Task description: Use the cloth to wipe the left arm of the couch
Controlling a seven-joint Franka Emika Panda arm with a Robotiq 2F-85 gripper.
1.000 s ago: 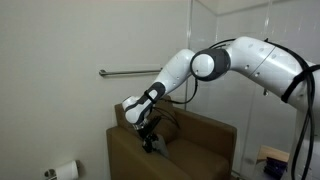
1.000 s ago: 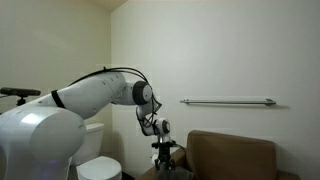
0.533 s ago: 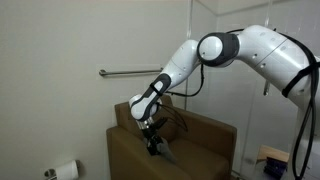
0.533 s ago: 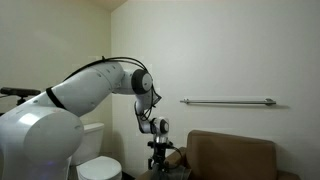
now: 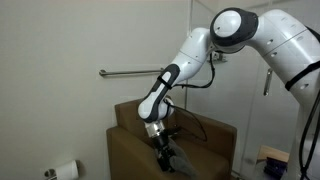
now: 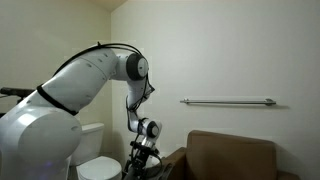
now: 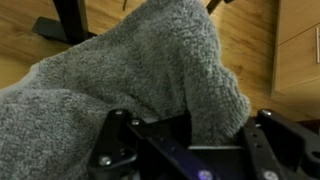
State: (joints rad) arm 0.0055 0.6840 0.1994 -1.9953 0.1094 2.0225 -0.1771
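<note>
**Cloth dragged down the couch arm, stroke under way**

The brown couch (image 5: 205, 140) sits against the wall under the grab rail (image 5: 128, 72), and I am working on its near arm (image 5: 130, 142). In the last second my own arm has swung its elbow higher. It has carried my pincer (image 5: 162, 147) forward along that couch arm. In an exterior view the pincer (image 6: 140, 165) has slid away from the couch back and dropped towards the bottom edge of the picture.

The grey cloth (image 5: 176, 160) trails just below and beside the pincer. In the wrist view the cloth (image 7: 130, 70) fills most of the frame and bunches between my fingers (image 7: 114, 128). The pincer is closed down on a fold of it, with only the cloth's thickness between the jaws.

I judge this as a wiping pass in progress, not a finished job. Wood floor (image 7: 250, 45) shows past the cloth in the wrist view. From that I cannot tell whether the cloth is pressing on the upholstery or hanging past its edge.
</note>
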